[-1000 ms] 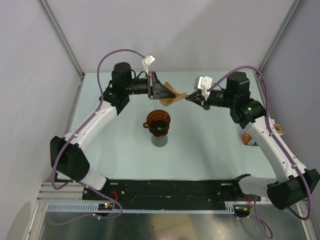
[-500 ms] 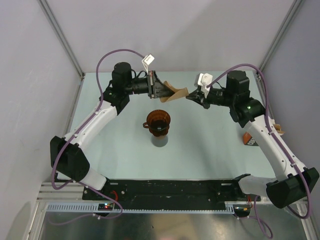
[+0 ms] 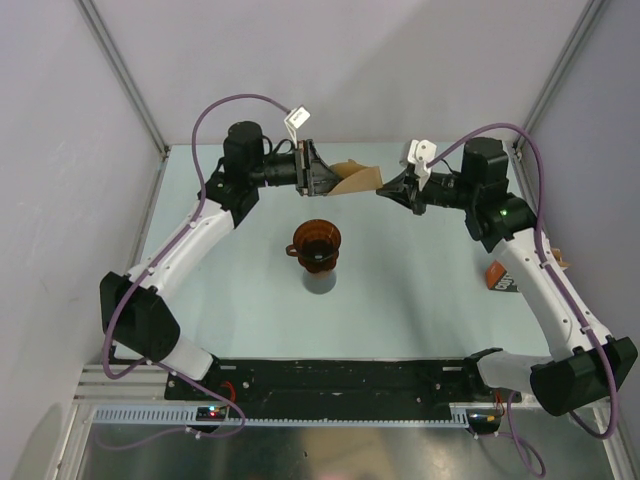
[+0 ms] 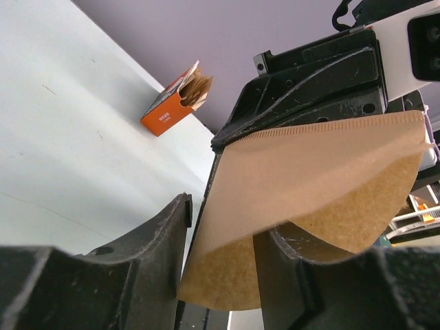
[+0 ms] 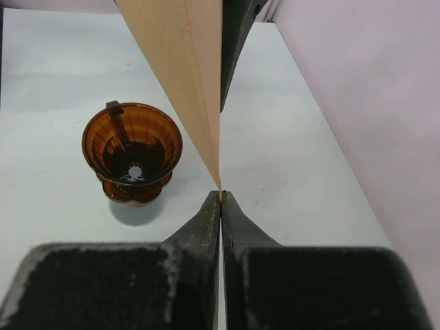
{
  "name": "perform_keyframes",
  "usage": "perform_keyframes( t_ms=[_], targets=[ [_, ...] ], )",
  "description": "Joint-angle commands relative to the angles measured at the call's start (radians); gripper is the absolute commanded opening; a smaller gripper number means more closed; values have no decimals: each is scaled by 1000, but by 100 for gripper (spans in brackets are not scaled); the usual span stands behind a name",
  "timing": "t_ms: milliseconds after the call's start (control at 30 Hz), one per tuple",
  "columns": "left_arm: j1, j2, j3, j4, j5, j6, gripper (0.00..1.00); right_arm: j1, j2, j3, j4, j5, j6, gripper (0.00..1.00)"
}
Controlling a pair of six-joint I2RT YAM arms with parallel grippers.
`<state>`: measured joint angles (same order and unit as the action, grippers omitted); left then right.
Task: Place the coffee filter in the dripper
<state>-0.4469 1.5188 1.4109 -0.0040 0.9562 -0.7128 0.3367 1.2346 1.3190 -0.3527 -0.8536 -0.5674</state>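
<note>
The right hand pinches the coffee filter mid-air, left hand opening around the opposite edge, above the dripper on the worktop.

The overhead view looks down on the whole surface, while both close wrist views face the coffee filter from opposite sides.

You've got a plain tan-brown coffee filter, unprinted, with a fine crimped seam along its top edge in the left wrist view. Dripper is dark reddish-brown, translucent, ribbed inside. Table is pale mint-grey. Box at the far edge is orange with white print. Both grippers are black; cables purple.
</note>
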Motion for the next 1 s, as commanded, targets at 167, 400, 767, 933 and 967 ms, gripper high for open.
perform_keyframes(
  t_ms=[167,400,767,933,967],
  targets=[
    [-17,9,57,13,38,27,47,0,7,43,39,-68,16,0],
    [-23,28,75,22,57,2,35,13,10,39,40,-18,-4,0],
    [-22,20,90,27,-5,10,1,1,6,29,54,0,38,11],
    [-18,-23,165,-130,-240,199,0,-58,-24,30,48,24,138,55],
    [-20,-33,176,-151,-309,252,0,-77,-30,30,55,29,182,61]
  ],
)
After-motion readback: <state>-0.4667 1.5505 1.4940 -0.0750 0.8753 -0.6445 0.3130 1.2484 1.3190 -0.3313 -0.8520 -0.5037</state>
